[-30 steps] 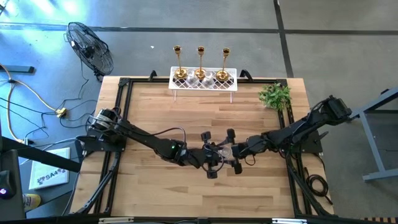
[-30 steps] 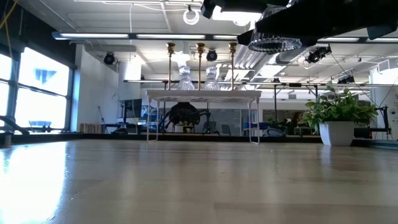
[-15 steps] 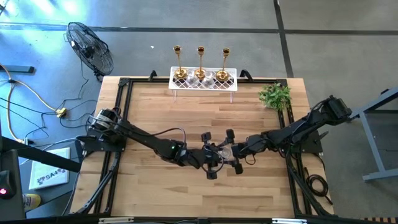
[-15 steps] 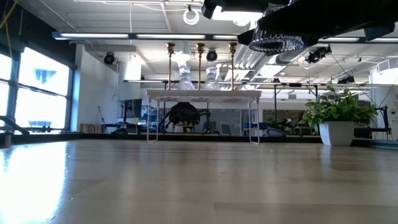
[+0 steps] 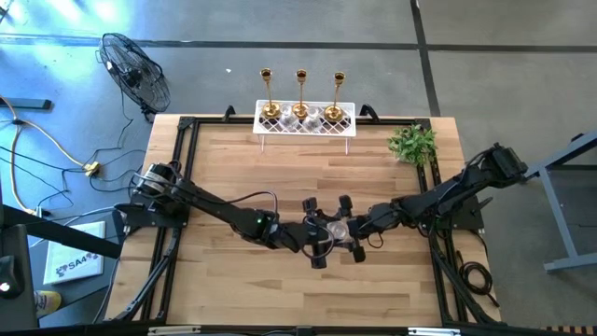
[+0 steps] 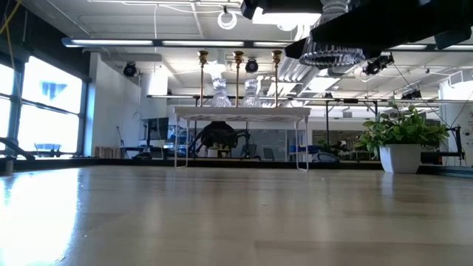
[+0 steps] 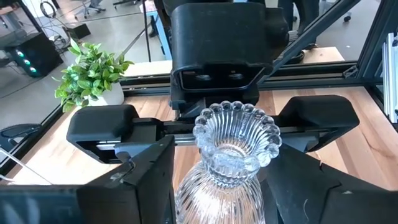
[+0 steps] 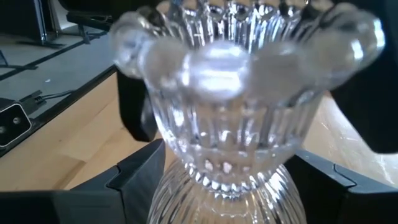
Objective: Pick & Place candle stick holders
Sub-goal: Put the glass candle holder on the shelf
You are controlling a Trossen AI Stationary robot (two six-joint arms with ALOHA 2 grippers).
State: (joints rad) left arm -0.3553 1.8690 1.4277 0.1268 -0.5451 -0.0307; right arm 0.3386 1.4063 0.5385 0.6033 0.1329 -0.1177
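Glass holder (image 5: 338,227) hangs clear of the counter (image 5: 280,289) at mid-span, caught between both arms where they meet nose to nose. From my seat its long axis stands upright, ribbed foot down in the low view, beaded cup up.

The right gripper (image 5: 351,233) has its jaws spread wide and pressed on the ribbed body from the plant side. The left gripper (image 5: 317,239) flanks the same piece from the opposite side, and I cannot tell whether it bears on the glass or stands just off it.

I judge this a hand-over. The rack (image 5: 348,130) lies well away at the far edge, with the gold holders (image 5: 300,89) on it. Neither arm is clearly nearer to it.
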